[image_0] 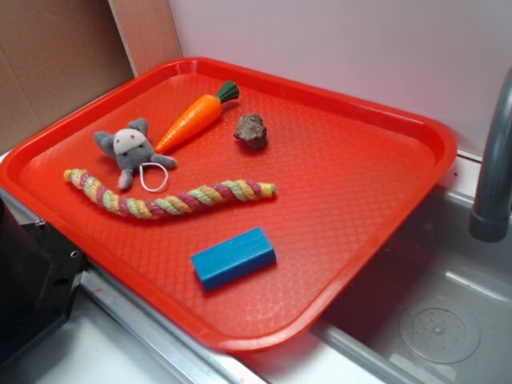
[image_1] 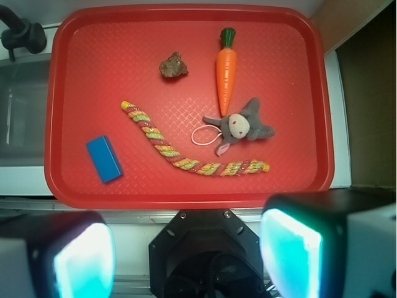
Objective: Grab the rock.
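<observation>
**Inspector:** Start with the rock [image_1: 173,65]. Where does it sit?

**Assistant:** On the red tray [image_1: 186,186], loose and untouched — at about eleven o'clock from the tray's centre in the wrist view. Nothing rests on it or against it. The toy carrot [image_1: 226,68] lies near it at three o'clock, apart from it, its green top toward the tray's upper rim.

**Inspector:** Progress on the grab?

**Assistant:** None that I can see. The rock has not been lifted or closed on. My judgement: the approach, the descent and the closing are all left to do.

**Inspector:** The tool?

**Assistant:** Only the wrist view shows it. The tool [image_1: 186,248] stands wide, its two pads [image_1: 84,257] far apart at the bottom edge of the view, and it holds nothing. It hangs over the near rim of the tray, high above it.

**Inspector:** The rock relative to it?

**Assistant:** Well apart — at twelve o'clock from the gap between the pads, across most of the tray.

**Inspector:** What lies between?

**Assistant:** The braided rope toy [image_1: 180,149] crosses the tray under that line. The blue block [image_1: 104,159] is at eight o'clock from the rock, the plush mouse [image_1: 245,126] at four o'clock. At ten o'clock, off the tray, is a tap [image_1: 22,34] over a sink.
</observation>
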